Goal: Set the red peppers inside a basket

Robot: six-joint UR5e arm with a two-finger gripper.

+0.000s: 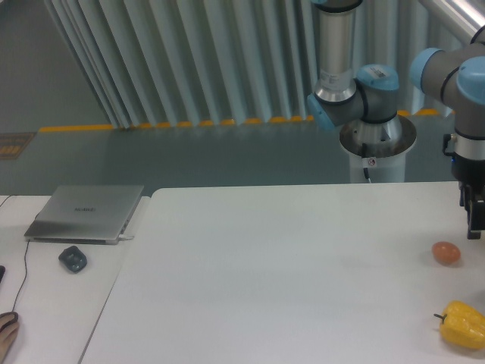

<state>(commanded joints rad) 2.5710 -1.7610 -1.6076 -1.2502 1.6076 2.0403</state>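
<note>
Mostly the view is filled by a wide white table (288, 280), seen from a fixed camera looking across it toward a wall of pale vertical slats. Behind the table's far edge stands the robot arm (356, 91), grey with light blue joints, on a round pedestal. Its forearm comes down at the right edge of the view, ending in a dark gripper (474, 220) that hangs above the table, just above and to the right of a small orange-brown egg-shaped object (446, 252). Whether the gripper's fingers are apart or together cannot be told, as it is partly cut off by the frame. To the left, on a separate surface, lies a closed silver laptop (85, 212), with a dark computer mouse (73, 258) near it. A yellow bell pepper (463, 324) rests at the table's lower right corner. No red pepper is visible, and no basket either.
</note>
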